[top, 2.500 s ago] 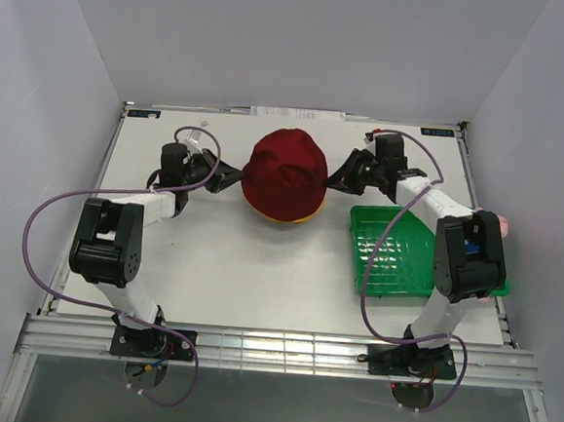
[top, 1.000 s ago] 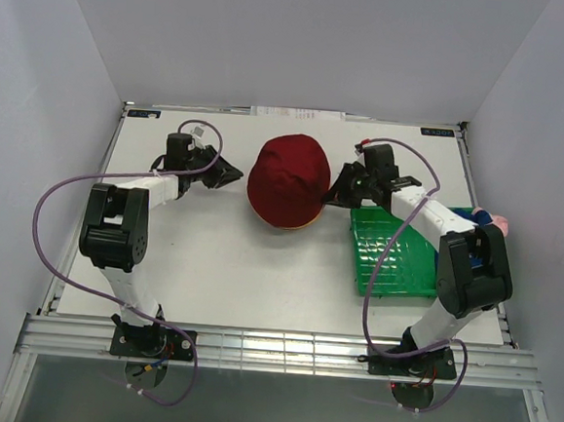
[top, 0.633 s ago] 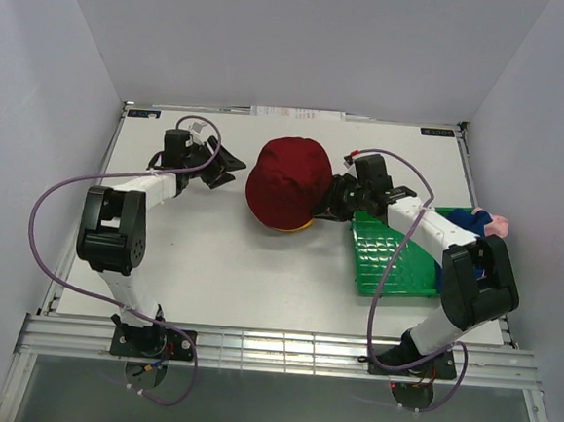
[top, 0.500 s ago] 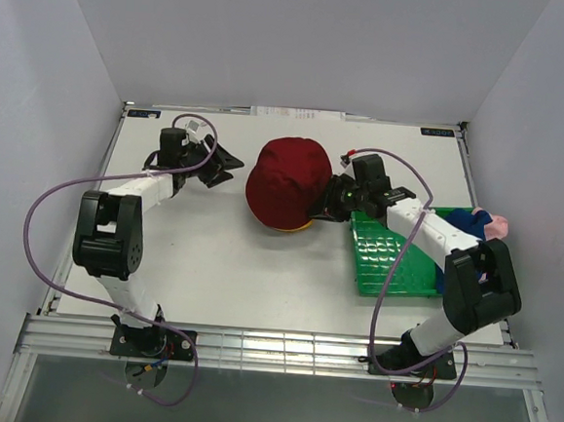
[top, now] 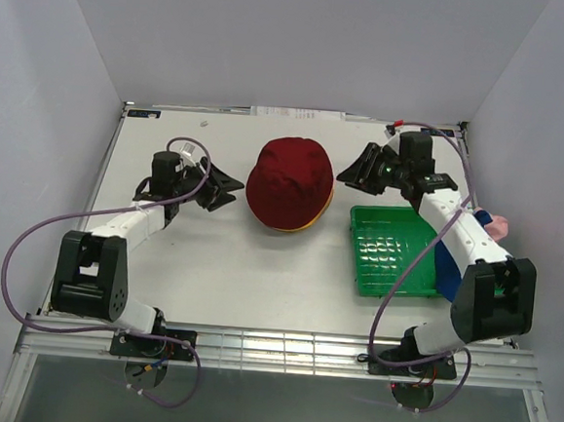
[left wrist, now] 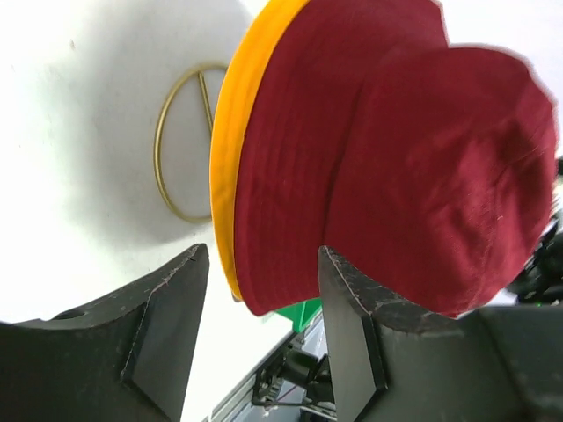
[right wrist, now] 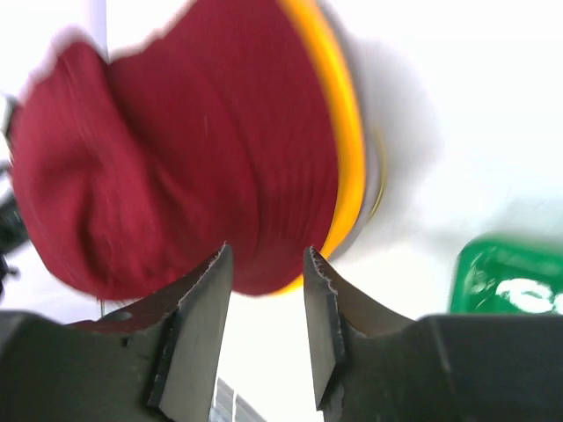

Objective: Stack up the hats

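Note:
A dark red hat (top: 289,180) sits at the table's middle on top of a yellow hat (top: 288,228), of which only the brim edge shows. The red crown (left wrist: 396,158) and the yellow brim (left wrist: 230,149) fill the left wrist view. My left gripper (top: 227,185) stands open just left of the stack, apart from it, and holds nothing (left wrist: 262,264). To the stack's right my right gripper (top: 349,173) is open too, its fingers empty (right wrist: 266,255), with the red hat (right wrist: 193,167) beyond them. A pink hat (top: 499,228) and a blue hat (top: 446,268) lie at the far right, mostly hidden by the right arm.
A green plastic tray (top: 394,249) lies right of the stack, under the right arm. The gold wire stand's ring (left wrist: 180,145) rests on the table beneath the stacked hats. White walls enclose the table on three sides.
Both grippers have opened and drawn back from the red hat. The left one slid toward the near side. The right one lifted away to the far right. The hat stays on the yellow one.

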`<action>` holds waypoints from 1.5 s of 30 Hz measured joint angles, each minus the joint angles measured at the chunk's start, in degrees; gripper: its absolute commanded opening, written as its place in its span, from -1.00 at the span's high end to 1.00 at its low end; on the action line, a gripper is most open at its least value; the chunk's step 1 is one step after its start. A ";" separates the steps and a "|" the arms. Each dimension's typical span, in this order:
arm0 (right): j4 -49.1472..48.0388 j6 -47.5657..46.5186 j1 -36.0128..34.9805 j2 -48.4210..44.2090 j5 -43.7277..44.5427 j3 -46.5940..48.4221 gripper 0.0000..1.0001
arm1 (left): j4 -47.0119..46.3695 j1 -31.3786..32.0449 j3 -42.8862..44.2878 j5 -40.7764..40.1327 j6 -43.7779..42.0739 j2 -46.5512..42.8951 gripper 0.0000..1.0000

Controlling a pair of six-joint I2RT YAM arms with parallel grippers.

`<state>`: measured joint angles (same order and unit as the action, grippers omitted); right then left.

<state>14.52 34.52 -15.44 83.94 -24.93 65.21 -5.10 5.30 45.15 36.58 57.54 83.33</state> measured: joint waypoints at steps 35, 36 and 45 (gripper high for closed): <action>-9.53 -1.88 0.81 29.38 -11.13 23.12 0.27 | 2.58 8.92 5.62 -7.89 4.17 5.11 0.48; -9.62 -1.92 0.92 29.09 -10.91 22.29 0.32 | 2.58 8.92 6.21 -7.96 4.13 5.57 0.55; -10.10 -2.38 1.01 23.69 -8.07 13.92 0.75 | 3.56 7.89 10.08 -8.24 2.64 10.60 1.00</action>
<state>4.43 32.14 -14.44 107.63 -32.99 79.13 -1.54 13.19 55.22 28.34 60.18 93.93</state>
